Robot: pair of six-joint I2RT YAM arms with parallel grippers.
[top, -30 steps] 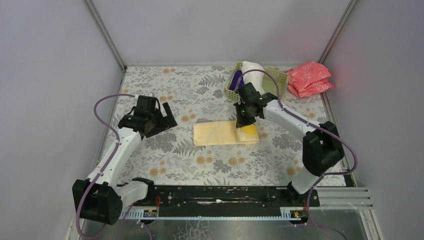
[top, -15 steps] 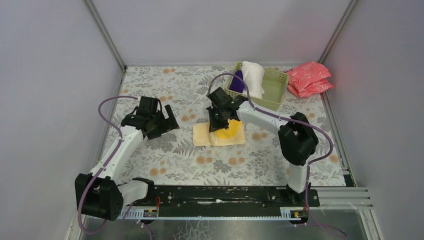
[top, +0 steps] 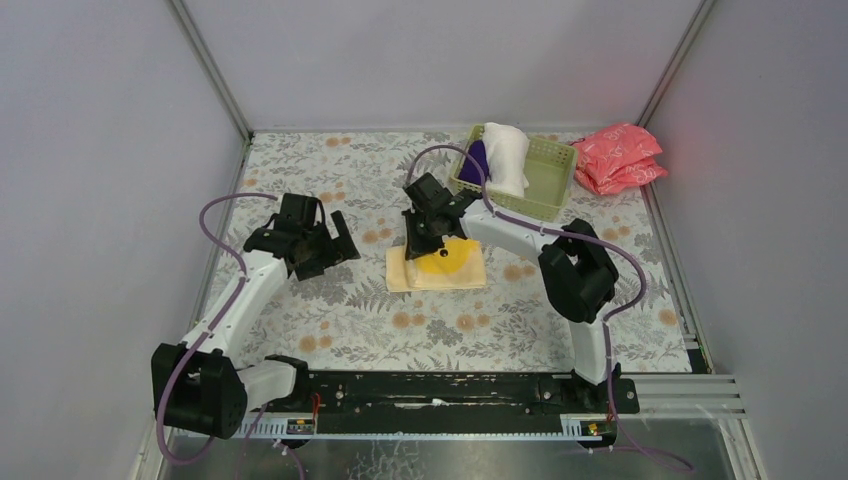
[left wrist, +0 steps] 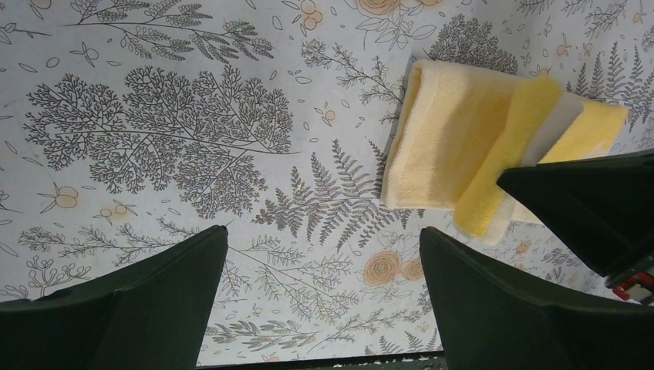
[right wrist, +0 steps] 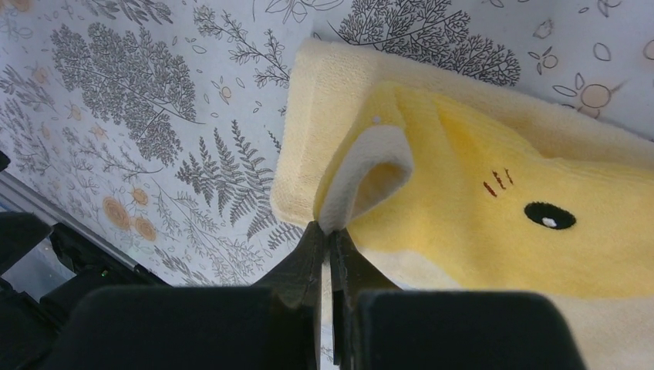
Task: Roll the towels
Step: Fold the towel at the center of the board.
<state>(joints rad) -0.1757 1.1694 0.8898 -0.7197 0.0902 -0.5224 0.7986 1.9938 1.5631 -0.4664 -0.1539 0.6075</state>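
A floral-print tabletop (top: 330, 310), boxed in by plain grey walls (top: 100, 150), carries the pale yellow towel (top: 450, 270) near its centre, partly folded over itself. The right arm reaches low across it, its tool (right wrist: 328, 240) clenched on the towel's lifted edge. The left tool (left wrist: 322, 235) hangs released above the tabletop, just left of the towel. The white towel (top: 506, 155) and purple towel (top: 477, 160) sit in a green basket (top: 548, 170) at the back, near pink-red packets (top: 620, 158).

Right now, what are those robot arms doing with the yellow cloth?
The right gripper has its jaws shut on an edge of the pale yellow towel, holding it folded over itself on the table. The left gripper hovers open nearby, touching nothing. The white towel and the purple towel sit in the green basket at the back.
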